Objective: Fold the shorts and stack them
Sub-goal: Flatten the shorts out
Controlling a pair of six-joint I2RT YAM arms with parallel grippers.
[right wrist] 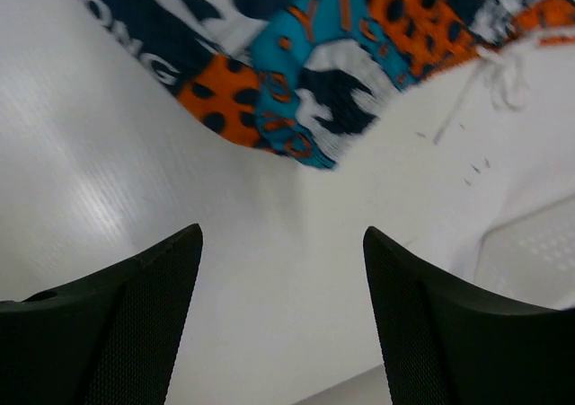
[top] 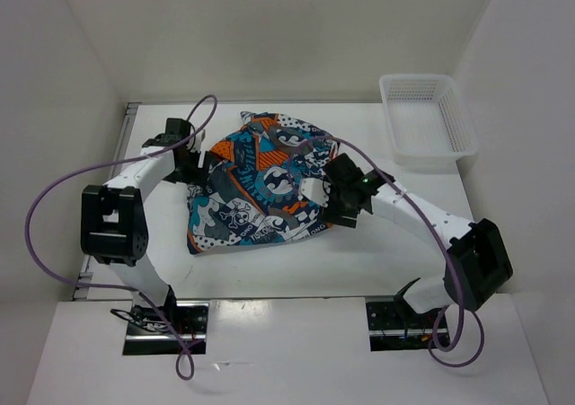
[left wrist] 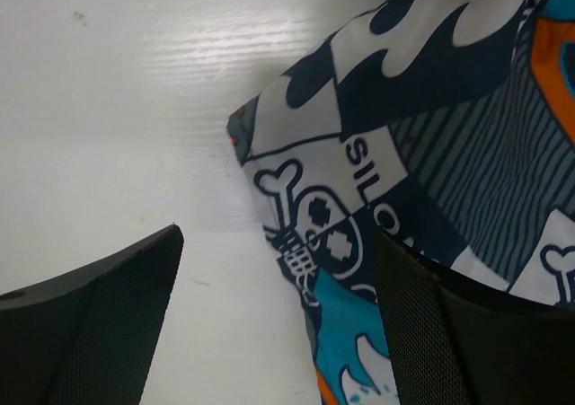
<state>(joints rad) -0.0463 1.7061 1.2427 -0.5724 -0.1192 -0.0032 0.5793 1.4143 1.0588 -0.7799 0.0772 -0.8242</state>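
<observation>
lying bunched mid-surface: printed shorts between two open grippers

the shorts (top: pixel 260 189) lie in a rumpled, roughly rounded heap on the white surface (top: pixel 359 252), a little left of its middle, with a narrower bunched end pointing towards the far wall. the cloth is soft and creased, and its print is crowded with teal-blue, orange, white, grey and black patches, rings, stripes, skull-and-bone figures and bits of lettering. in the right wrist view an orange patch with black dots and a teal band with orange letters show at the hem, with a frayed white cord (right wrist: pixel 492 68) trailing onto the surface beside them.

the left gripper (top: pixel 186 164) sits at the left edge of the heap, its jaws wide apart. in its own view, the folded edge of the shorts lies between the fingers, unclamped. the right gripper (top: pixel 331 197) sits at the heap's right edge, also spread wide, with only bare surface between its fingers (right wrist: pixel 135 315). a white mesh basket (top: pixel 427 118) stands well apart at the far right corner.
</observation>
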